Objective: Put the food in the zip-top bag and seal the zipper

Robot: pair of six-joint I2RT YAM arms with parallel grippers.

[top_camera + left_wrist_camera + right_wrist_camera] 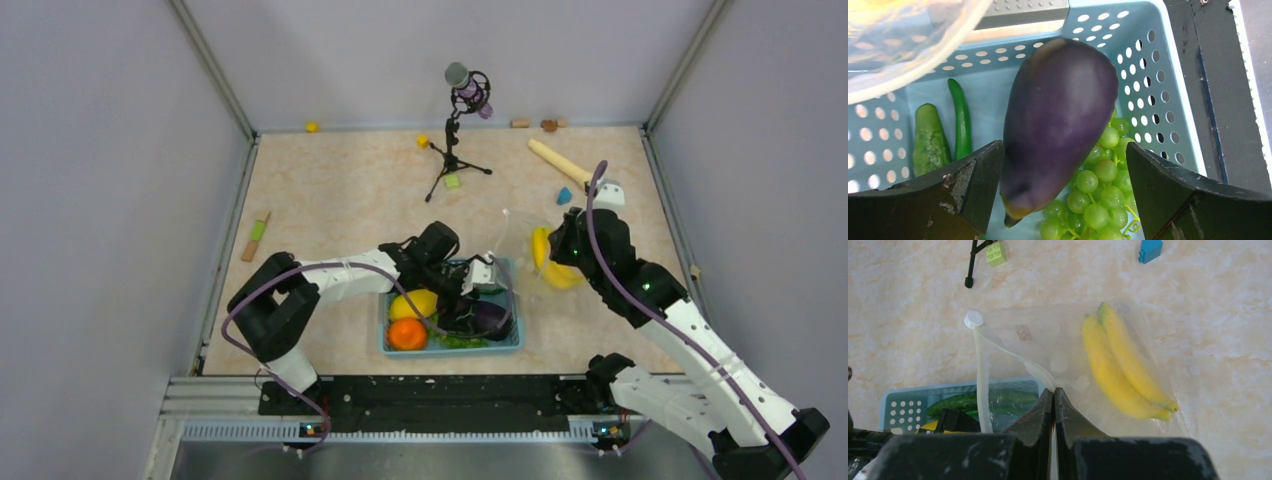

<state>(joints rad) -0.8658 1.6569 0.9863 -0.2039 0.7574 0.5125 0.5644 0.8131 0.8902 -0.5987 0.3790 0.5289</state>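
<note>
— Straddling the eggplant, our left gripper is spread wide and grasps nothing. The eggplant lies on the grapes in the blue basket, at the centre of the left wrist view.
— Then we should sink lower and pinch its fat middle, not the tapering tip, or it may squirt out.
— And the zip-top bag?
— Our right gripper is clenched on the zipper at the lower middle of its view, holding the mouth up. The banana is inside, and the bag rests on the surface right of the basket. We'd want that mouth high and gaping.
</note>
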